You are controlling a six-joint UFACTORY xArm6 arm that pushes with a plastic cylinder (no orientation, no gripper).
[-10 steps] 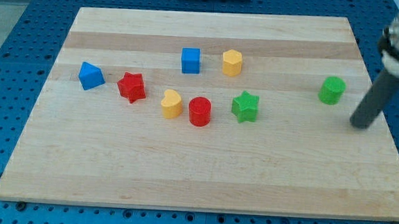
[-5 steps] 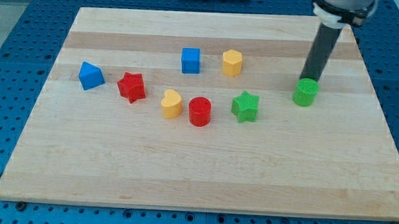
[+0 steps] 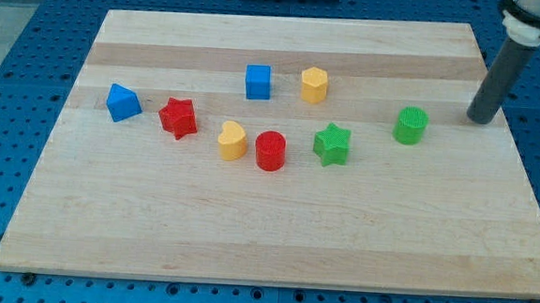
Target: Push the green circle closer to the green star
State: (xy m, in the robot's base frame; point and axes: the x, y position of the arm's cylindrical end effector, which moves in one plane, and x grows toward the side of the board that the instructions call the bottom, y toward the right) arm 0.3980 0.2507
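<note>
The green circle (image 3: 411, 125) stands on the wooden board at the view's right. The green star (image 3: 331, 144) lies to its left and slightly lower, a gap of board between them. My tip (image 3: 480, 118) rests on the board to the right of the green circle and a little higher, clearly apart from it. The rod rises up and to the right out of the view.
A red circle (image 3: 270, 151) and a yellow heart (image 3: 232, 141) lie left of the green star. A red star (image 3: 177, 118) and a blue block (image 3: 122, 102) lie further left. A blue cube (image 3: 258, 81) and a yellow hexagon (image 3: 314, 84) sit above. The board's right edge (image 3: 523, 158) is near my tip.
The green circle has moved left towards the green star. My tip swung from the circle's right to just above it, then back out to the right, away from the circle.
</note>
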